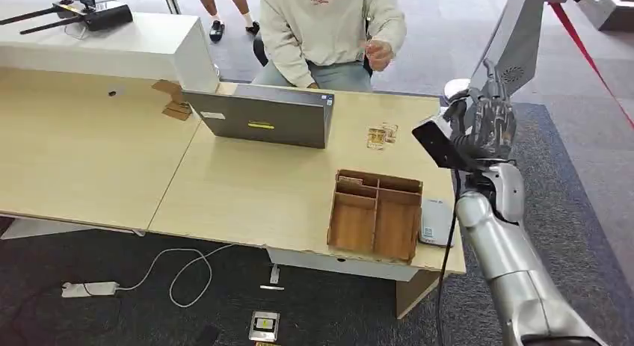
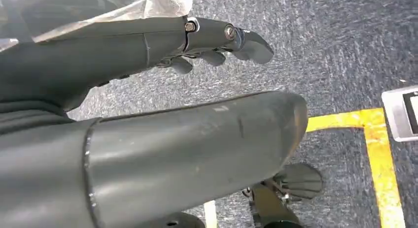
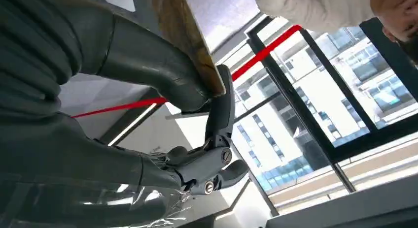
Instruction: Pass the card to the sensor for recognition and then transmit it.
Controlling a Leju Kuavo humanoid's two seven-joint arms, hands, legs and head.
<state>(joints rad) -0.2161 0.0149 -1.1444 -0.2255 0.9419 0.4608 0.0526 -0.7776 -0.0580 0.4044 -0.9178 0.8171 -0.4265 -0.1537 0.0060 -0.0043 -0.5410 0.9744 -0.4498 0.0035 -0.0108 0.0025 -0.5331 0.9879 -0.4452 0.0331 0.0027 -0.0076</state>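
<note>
While the wooden surface (image 1: 247, 193) carried a grey laptop (image 1: 262, 116), a person (image 1: 329, 28) sat behind it in a cream top. W/ dividers, a brown organiser tray (image 1: 376, 214) sat near the front edge, a pale sensor (image 1: 435, 222) just beside it. Right robot hand (image 1: 490, 122) was raised over the surface's far right corner, pinching the card (image 3: 185, 38) btwn thumb & finger. Left robot hand (image 2: 212, 41) hung over carpet, fingers loosely apart, holding nothing.

Head view evenly bright, shadows soft | right wrist view backlit by glaring windows (image 3: 315, 105), hand (image 3: 148, 90) dark | left wrist view dimmer, near surfaces perhaps slightly blurred
</note>
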